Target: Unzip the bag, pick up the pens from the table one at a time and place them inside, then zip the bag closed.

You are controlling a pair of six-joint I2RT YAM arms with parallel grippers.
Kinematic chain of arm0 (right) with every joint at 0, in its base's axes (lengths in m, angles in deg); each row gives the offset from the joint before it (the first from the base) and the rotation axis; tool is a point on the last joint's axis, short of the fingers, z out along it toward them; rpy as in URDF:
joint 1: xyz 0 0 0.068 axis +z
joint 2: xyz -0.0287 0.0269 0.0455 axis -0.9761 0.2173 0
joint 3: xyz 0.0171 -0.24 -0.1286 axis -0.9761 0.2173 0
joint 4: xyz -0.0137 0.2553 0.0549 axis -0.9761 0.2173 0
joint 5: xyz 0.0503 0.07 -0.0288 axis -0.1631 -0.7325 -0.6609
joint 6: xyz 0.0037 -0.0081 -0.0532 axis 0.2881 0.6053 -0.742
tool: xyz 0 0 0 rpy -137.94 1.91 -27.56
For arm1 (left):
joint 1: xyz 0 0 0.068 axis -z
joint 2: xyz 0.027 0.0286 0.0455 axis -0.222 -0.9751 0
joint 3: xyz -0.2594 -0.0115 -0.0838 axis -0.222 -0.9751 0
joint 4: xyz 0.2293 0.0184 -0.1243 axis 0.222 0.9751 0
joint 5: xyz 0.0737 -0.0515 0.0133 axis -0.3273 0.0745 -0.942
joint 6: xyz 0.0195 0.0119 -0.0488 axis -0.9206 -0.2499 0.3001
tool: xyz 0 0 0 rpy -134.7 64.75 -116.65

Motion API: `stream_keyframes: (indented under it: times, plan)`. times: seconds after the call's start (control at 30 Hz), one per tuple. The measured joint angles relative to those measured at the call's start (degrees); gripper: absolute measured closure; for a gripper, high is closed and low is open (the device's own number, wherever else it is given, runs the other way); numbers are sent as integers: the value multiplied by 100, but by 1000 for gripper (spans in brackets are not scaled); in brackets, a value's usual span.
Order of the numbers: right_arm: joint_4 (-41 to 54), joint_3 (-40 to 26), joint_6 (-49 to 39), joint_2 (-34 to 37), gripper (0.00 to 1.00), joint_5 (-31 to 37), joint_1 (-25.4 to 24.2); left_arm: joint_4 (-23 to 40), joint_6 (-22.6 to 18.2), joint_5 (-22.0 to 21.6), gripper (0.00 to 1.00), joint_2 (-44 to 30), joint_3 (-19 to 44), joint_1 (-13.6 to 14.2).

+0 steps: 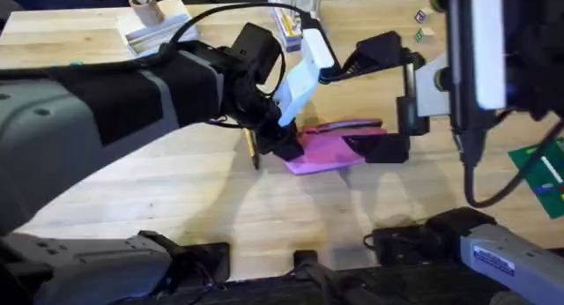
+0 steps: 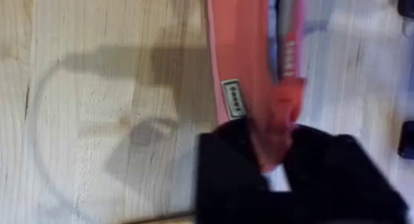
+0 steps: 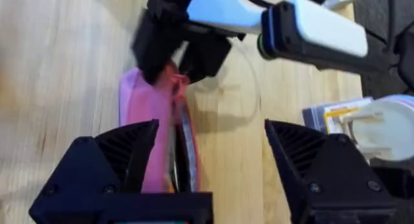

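The soft pink fabric pencil pouch (image 1: 328, 146) lay flat on the light wooden butcher-block table (image 1: 176, 190), about in the middle, with its long axis running left to right and the zipper edge on its far side. From where I stood, the two arms met it from opposite ends.

The left gripper (image 1: 280, 139) was at the left end of the pouch, low over the wood. In the left wrist view its black fingers (image 2: 220, 179) were pressed together on a pink part at the pouch end (image 2: 281, 114), so I judged it was closed and pinching the fabric or the zipper tab there; which of the two, I could not tell. A thin gold-coloured stick (image 1: 252, 151) stood out just left of this gripper. It was maybe a pen, but too unclear to say.

The right gripper (image 1: 388, 148) was at the right end of the pouch. In the right wrist view its wide black fingers (image 3: 110, 159) stood well apart, one of them over the pink fabric, and nothing was between them, so it was open.

The zipper line appeared partly parted, with a dark gap along it (image 3: 184, 146). Since the zipper ran along the long axis, any pull had to go left or right along it. The left arm already had the hold. The right one was nearer to the other end and, I think, suited to pin it down.
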Motion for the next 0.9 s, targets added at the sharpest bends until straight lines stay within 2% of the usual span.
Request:
stream_keyframes:
  times: [0.17,0.2,0.6,0.63,0.9]
  plan:
    - [155,0,0,-234,5,28,-103,-15,-9,-1,69,0,0,-2]
    - [165,0,0,-249,4,32,-103,-15,-15,-1,24,0,0,-2]
    - [252,0,6,-210,5,132,-103,-42,-17,-18,8,1,0,-51]
    - [252,-2,275,-209,5,373,-103,10,-16,-30,8,287,19,-213]
    - [287,-215,635,-209,7,718,-103,8,-18,-45,8,1607,146,-570]
